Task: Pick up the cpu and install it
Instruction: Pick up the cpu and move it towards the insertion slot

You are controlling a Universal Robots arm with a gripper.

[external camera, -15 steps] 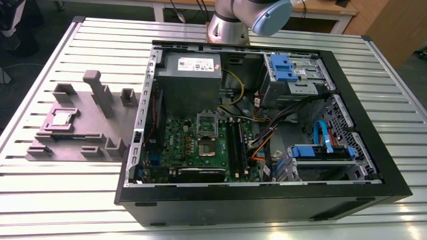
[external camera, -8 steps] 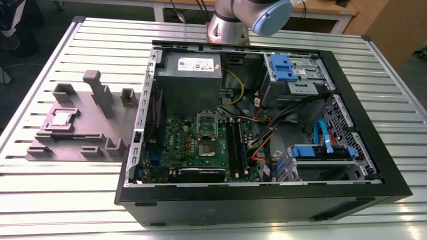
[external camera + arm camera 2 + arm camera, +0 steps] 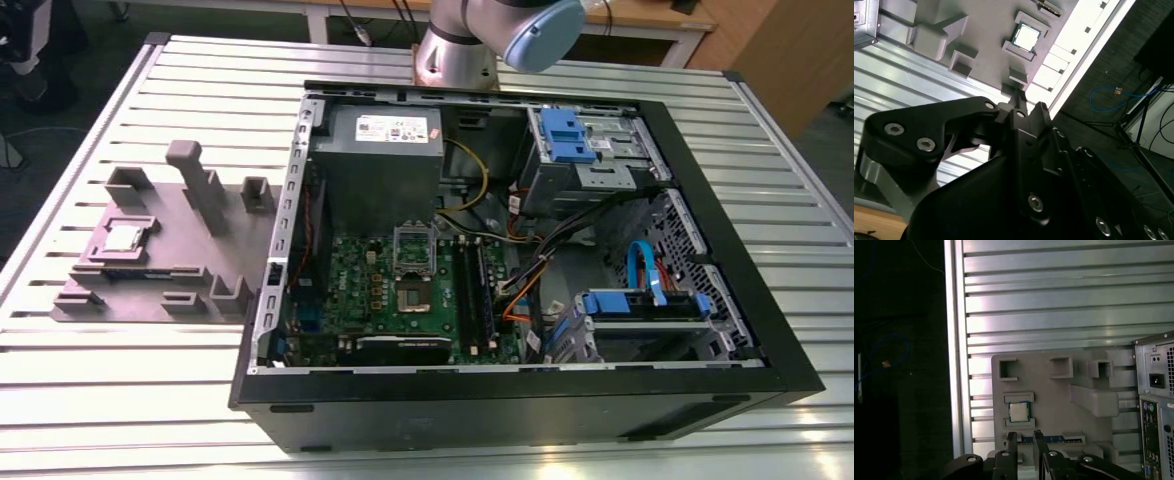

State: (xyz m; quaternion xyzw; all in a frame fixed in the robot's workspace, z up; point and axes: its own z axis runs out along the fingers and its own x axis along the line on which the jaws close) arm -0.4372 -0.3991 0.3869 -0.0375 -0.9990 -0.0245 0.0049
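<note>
Resting flat in a square recess of a grey holder tray [image 3: 171, 252], the cpu [image 3: 124, 237] shows its silvery top. The tray lies on a slatted metal table [image 3: 134, 385], on the exterior view's left of an open computer case [image 3: 747, 335] whose green motherboard [image 3: 360, 270] is exposed. In both wrist views the black gripper [image 3: 1024, 437] [image 3: 1029, 102] points toward the tray. Its fingers [image 3: 1011, 440] stand slightly apart with nothing held between them. The cpu [image 3: 1018, 411] [image 3: 1027, 37] sits beyond the fingertips, untouched and well apart from the case.
</note>
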